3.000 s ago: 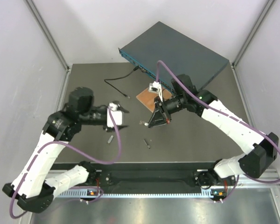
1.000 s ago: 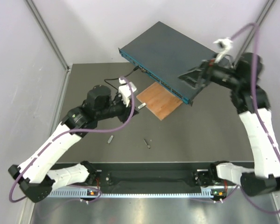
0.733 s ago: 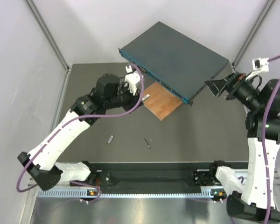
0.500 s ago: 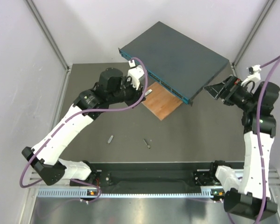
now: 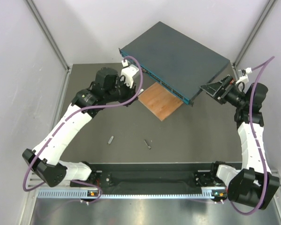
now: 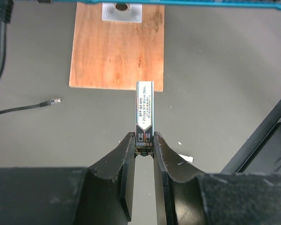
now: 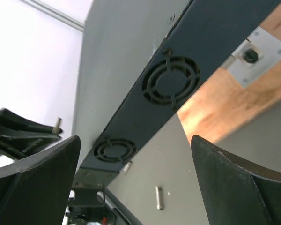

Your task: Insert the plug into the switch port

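From above, the right arm has swung out to the right from over the switch (image 5: 175, 54) in the last second. The right hand (image 5: 214, 90) now sits spread open just off the box's right end, holding nothing. It looks placed to brace the box, though I can't tell whether it is touching. The left hand (image 5: 131, 82) has drawn in toward the left part of the teal front face, with the wooden board (image 5: 161, 101) to its right on the tabletop (image 5: 201, 136). The plug itself is hidden under the wrist from here.

The left wrist camera shows the left hand (image 6: 144, 140) pinched shut on the tail of the plug (image 6: 144, 110). The plug is a slim metal module with a printed label, sticking straight out ahead. Its nose hangs over the near edge of the wooden board (image 6: 117, 47), and the switch (image 6: 201, 2) is only a teal strip along the top. The plug is well short of any port, so the insertion has not begun.

From the right wrist, the right hand (image 7: 135, 138) gapes wide around the view of the switch (image 7: 173, 84). It faces the vented side, with the board (image 7: 215, 108) below. The approach is still under way on both sides, and fine alignment comes next.
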